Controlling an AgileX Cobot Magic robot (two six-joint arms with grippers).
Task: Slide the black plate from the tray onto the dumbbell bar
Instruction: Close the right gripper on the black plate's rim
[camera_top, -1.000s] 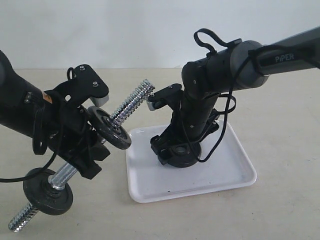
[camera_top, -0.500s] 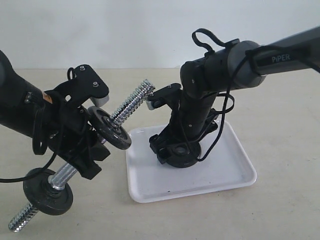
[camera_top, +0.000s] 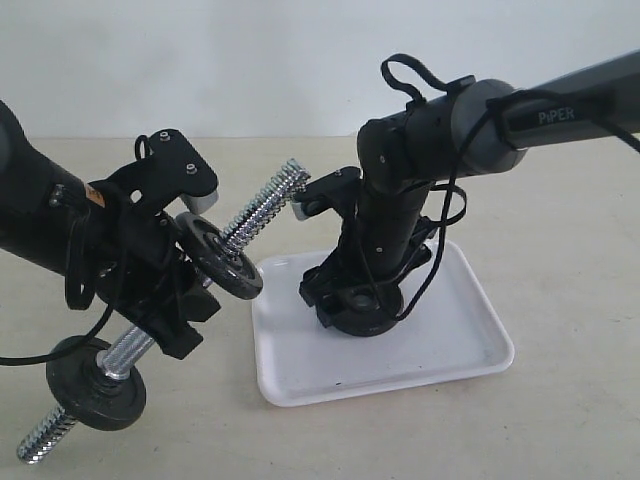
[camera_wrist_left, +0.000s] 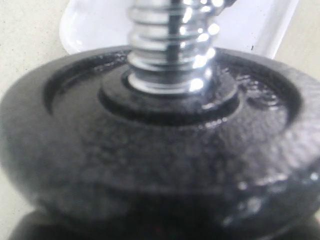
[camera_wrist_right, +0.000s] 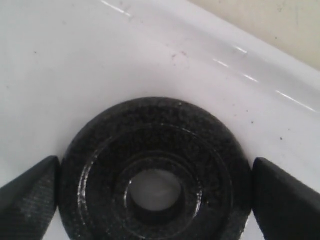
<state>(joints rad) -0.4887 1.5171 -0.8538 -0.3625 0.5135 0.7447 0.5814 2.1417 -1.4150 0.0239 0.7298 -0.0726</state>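
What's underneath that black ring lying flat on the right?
The black plate rests on the white tray, whose floor shows through the centre hole. The patch directly beneath the disc is covered and cannot be seen.

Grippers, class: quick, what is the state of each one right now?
Left gripper: closed on the bar, held tilted.
Right gripper: closed on the plate, which lies on the tray.

Free room for you:
- the dumbbell bar (camera_top: 262, 212): threaded tip bare from the mounted disc (camera_top: 222, 258) to its end.
- the tray (camera_top: 470, 340): open floor right of the black plate (camera_wrist_right: 100, 150).

Obstacles:
- right end effector (camera_wrist_right: 155, 192): fingers (camera_wrist_right: 30, 192) against both sides of the plate's rim.
- camera mount (camera_top: 325, 192): just beside the bar tip.
- left end effector (camera_top: 165, 310): clamps the bar below the disc.
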